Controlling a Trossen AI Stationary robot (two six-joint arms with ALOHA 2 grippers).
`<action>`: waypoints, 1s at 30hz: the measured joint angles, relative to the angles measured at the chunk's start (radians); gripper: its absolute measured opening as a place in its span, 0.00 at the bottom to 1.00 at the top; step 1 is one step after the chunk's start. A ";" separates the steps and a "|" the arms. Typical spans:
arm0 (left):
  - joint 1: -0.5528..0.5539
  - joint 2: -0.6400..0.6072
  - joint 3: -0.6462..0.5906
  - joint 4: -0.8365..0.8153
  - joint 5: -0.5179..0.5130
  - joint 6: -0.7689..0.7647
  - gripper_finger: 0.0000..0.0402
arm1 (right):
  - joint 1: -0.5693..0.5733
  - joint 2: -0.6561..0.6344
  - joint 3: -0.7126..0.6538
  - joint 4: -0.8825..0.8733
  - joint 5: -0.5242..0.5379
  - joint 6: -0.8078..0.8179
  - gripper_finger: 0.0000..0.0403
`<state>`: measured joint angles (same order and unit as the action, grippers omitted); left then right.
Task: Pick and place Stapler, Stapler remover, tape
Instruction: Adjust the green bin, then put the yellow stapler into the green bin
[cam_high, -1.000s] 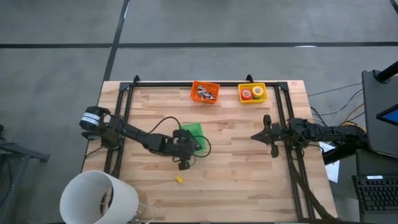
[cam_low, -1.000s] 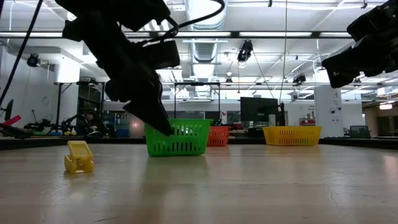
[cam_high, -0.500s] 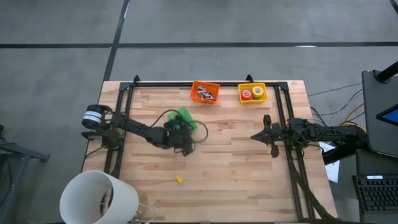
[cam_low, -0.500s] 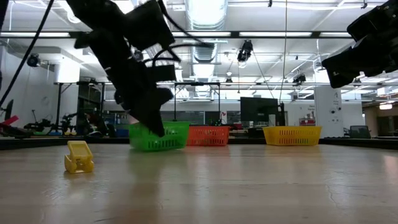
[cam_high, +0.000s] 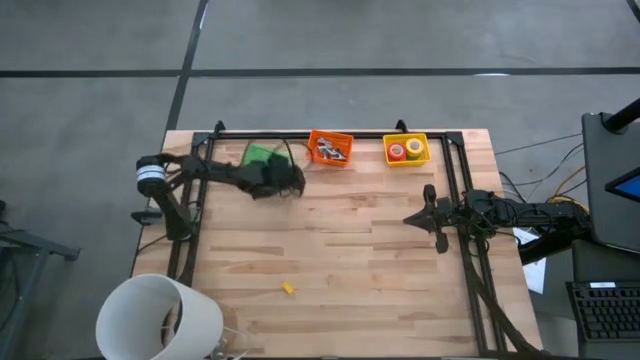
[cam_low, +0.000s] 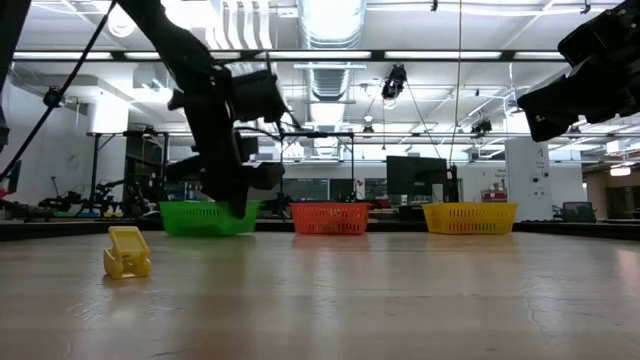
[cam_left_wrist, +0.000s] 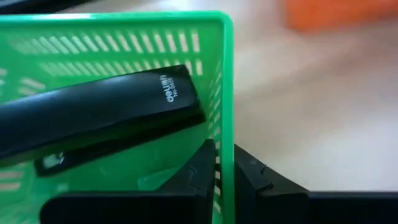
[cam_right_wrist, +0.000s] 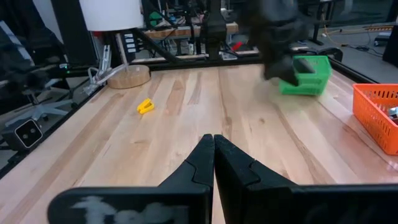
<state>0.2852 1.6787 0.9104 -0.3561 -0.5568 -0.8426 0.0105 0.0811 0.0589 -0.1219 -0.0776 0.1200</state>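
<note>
Three baskets line the far edge of the table (cam_high: 340, 260) now: the green basket (cam_high: 259, 154) toward the far left corner, the orange basket (cam_high: 330, 147) at the middle, the yellow basket (cam_high: 407, 149) to its right. The left gripper (cam_high: 282, 178) has its fingers (cam_left_wrist: 200, 168) pinched narrow on the green basket's wall, one inside, one outside, right at the near-right corner of the rim.

And the stapler (cam_left_wrist: 99, 115) is in there! Black, long, lying inside the green basket directly ahead of that gripper, its long axis running across the gripper's line of approach rather than along it, its printed end nearest the clamped wall. So everything turns on that grip: wherever the wall goes, the stapler rides along. The left arm owns this one; the right gripper (cam_right_wrist: 213, 149), fingers pressed together and empty, waits well apart at the right edge.

Tape (cam_high: 405, 150) sits in the yellow basket, red and green-yellow rolls by the overhead look, though the count is hard to call. Something dark and pale lies in the orange basket, too small to name. A yellow piece (cam_high: 288, 288) lies alone toward the near edge. The stapler's far end is cut off in the wrist view, and from above the arm hides part of the green basket.
</note>
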 joint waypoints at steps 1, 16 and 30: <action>0.035 0.000 0.000 0.000 0.009 -0.003 0.08 | 0.000 0.000 0.000 0.000 0.000 0.000 0.02; 0.167 0.001 0.006 0.049 0.016 -0.032 0.12 | 0.000 0.000 0.000 0.000 0.000 0.000 0.02; 0.150 -0.049 0.009 0.050 -0.046 0.062 0.51 | 0.000 0.000 0.000 0.000 0.000 0.000 0.02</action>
<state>0.4356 1.6301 0.9192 -0.3066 -0.6029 -0.7802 0.0105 0.0814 0.0589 -0.1215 -0.0774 0.1200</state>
